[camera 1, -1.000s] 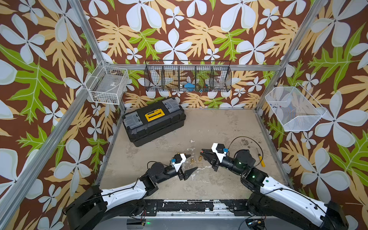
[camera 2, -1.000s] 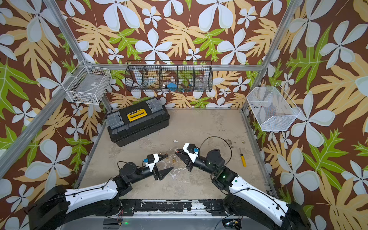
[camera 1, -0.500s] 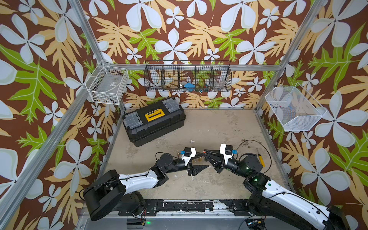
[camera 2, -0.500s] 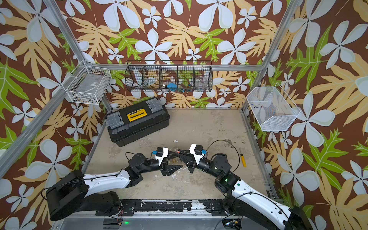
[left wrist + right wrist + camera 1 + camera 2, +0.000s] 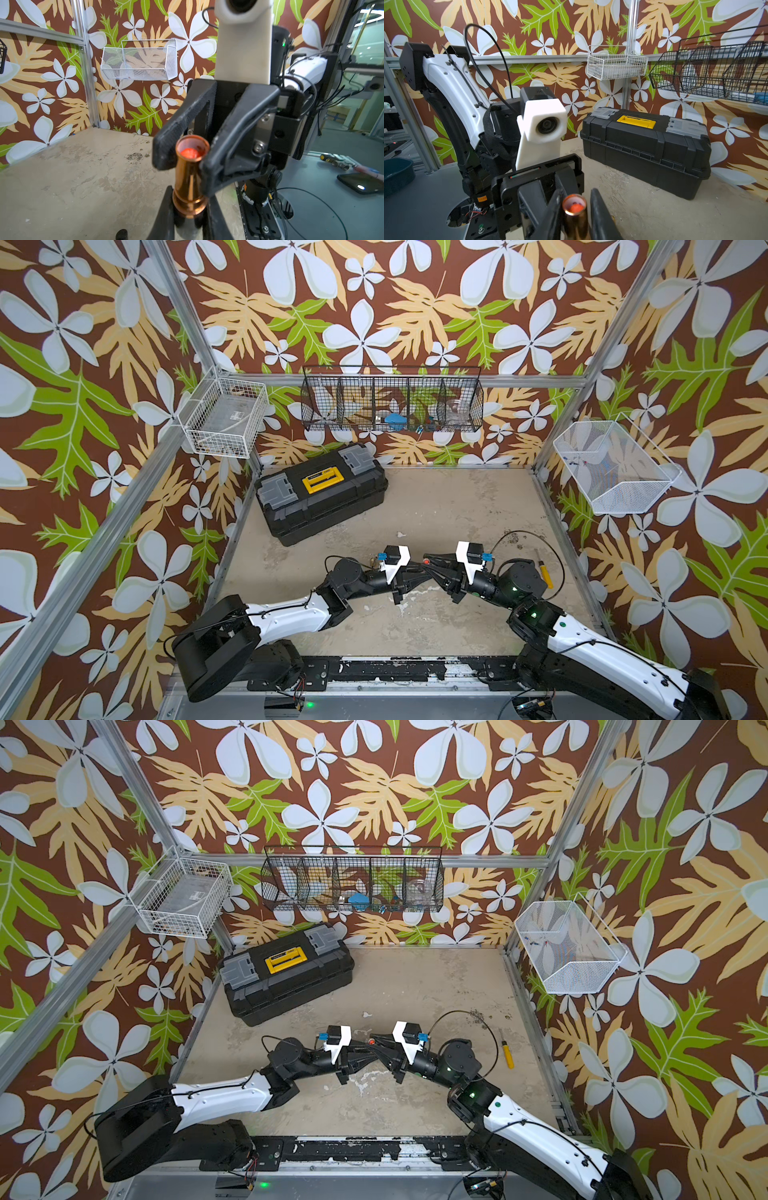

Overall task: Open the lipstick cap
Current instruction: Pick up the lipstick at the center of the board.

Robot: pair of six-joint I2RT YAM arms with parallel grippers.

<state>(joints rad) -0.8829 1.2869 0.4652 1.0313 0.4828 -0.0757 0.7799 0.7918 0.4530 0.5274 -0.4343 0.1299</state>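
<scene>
Your left gripper [image 5: 188, 209] is clamped on the lipstick [image 5: 188, 176] at its base; your right gripper [image 5: 576, 197], facing it, stands narrowly parted around the open top.

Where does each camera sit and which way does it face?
Top views: overhead at the front, looking down on table; left arm, right arm show.
Left wrist: on left arm, faces right tool, mesh basket; left tool shows.
Right wrist: on right arm, faces left arm, toolbox; right tool shows.
Shared: both wrist views show the lipstick.
</scene>
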